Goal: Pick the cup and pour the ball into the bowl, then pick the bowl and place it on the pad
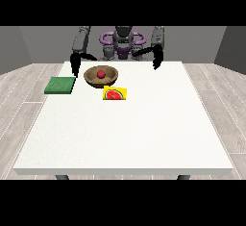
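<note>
Big white table (144, 138), most of it bare toward the near edge and out to the view's right. All things bunched up by the far edge, on the view's left. Green pad (60, 85) flat at the table's left edge, nearly hanging over. Brown bowl (101, 76) just to the right of the pad, apart from it, with the red ball (101, 74) inside. Yellow card with a watermelon picture (115, 94) flat just in front of the bowl, close by its near rim. No cup seen on the table. Hand at the view's left (74, 65) down by the far left corner, above the pad, holding nothing. Hand at the view's right (156, 62) down by the far edge, well apart from the bowl, holding nothing. Fingers too small to tell if open or curled. Both arms bent, elbows out, forearms pointed down.
</note>
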{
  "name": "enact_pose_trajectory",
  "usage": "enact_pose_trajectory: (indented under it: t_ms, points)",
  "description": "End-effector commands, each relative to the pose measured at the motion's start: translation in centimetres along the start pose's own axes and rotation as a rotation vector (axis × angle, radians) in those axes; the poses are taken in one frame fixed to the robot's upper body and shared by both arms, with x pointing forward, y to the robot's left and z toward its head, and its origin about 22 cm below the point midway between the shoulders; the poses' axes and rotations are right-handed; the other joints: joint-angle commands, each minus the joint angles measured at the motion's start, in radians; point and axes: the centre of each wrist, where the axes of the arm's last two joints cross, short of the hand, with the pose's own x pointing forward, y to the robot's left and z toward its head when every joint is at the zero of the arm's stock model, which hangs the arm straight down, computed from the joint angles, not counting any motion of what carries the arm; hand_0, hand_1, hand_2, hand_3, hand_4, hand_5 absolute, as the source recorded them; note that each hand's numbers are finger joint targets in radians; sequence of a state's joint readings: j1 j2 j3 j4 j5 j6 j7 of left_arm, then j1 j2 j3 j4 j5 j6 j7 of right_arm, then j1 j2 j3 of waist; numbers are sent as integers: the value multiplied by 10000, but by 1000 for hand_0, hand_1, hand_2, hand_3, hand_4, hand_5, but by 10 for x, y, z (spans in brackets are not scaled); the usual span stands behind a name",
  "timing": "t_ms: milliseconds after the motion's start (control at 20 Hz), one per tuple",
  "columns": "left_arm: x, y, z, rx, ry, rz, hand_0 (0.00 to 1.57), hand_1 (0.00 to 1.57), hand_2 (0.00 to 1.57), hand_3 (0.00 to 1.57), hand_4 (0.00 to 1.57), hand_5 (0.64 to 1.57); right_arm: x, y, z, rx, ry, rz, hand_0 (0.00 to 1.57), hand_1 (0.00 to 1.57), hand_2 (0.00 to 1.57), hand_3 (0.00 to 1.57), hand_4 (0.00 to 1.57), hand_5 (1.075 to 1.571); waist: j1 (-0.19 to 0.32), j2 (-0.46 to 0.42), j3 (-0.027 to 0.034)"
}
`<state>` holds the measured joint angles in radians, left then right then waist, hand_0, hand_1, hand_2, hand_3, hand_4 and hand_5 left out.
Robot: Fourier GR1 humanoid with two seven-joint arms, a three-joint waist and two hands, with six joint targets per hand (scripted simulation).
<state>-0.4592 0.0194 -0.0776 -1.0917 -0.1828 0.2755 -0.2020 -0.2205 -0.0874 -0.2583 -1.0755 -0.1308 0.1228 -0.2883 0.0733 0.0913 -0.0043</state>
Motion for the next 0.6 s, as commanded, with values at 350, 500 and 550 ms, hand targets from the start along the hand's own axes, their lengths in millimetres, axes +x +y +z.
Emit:
enact_pose_trajectory:
  t_ms: [350,500,550]
  points:
    - [-13,65,11,-169,-343,444,0,0,0,0,0,1564,-36,8,-2,-485,156,-145,0,0,0,0,244,1566,107,168,46]
    - [-14,59,23,-416,-397,702,0,0,0,0,0,1565,-38,-6,-9,-628,476,-56,0,0,0,0,194,1561,261,103,47]
    - [-13,65,16,-39,-256,640,0,0,0,0,0,1565,-38,25,-18,-311,614,13,0,0,0,0,201,1562,-14,-61,45]
